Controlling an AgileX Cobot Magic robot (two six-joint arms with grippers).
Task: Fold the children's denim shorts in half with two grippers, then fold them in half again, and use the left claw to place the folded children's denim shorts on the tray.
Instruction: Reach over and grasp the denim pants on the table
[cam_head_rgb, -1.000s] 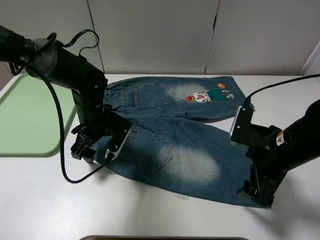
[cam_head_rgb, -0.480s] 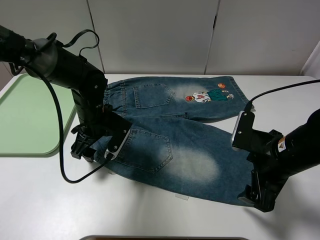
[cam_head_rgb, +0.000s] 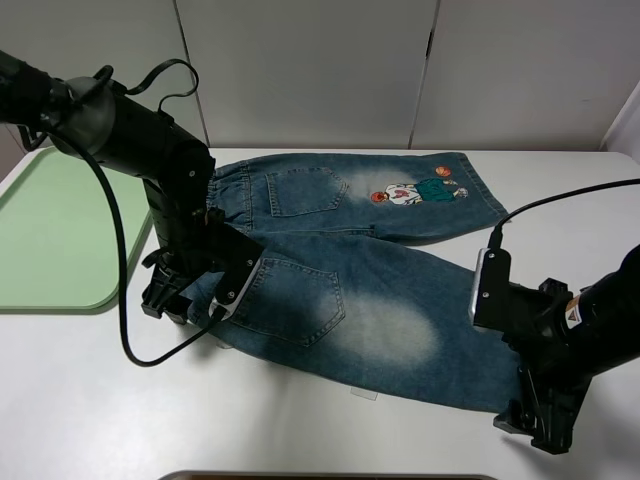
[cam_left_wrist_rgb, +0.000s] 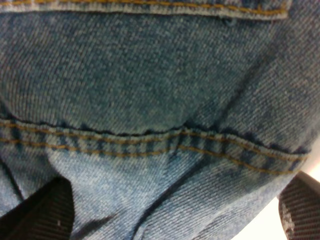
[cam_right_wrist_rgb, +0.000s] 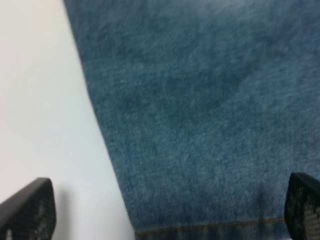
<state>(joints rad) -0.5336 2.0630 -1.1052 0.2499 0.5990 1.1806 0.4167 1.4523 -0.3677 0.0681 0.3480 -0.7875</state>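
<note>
You are looking at the children's denim shorts (cam_head_rgb: 350, 270) lying spread flat on the white counter (cam_head_rgb: 100, 400), waistband end pointing toward the pale green tray (cam_head_rgb: 50, 230), which is sitting at the counter's left side, not touching the denim. Your left claw (cam_head_rgb: 185, 300) is sitting low at the waistband end of the near leg, its fingers (cam_left_wrist_rgb: 45, 210) standing wide apart with a stitched seam between them. Your right claw (cam_head_rgb: 535, 425) is hanging at the near leg's hem corner, its fingers (cam_right_wrist_rgb: 30, 210) likewise spread, one over bare counter, the other over denim.
</note>
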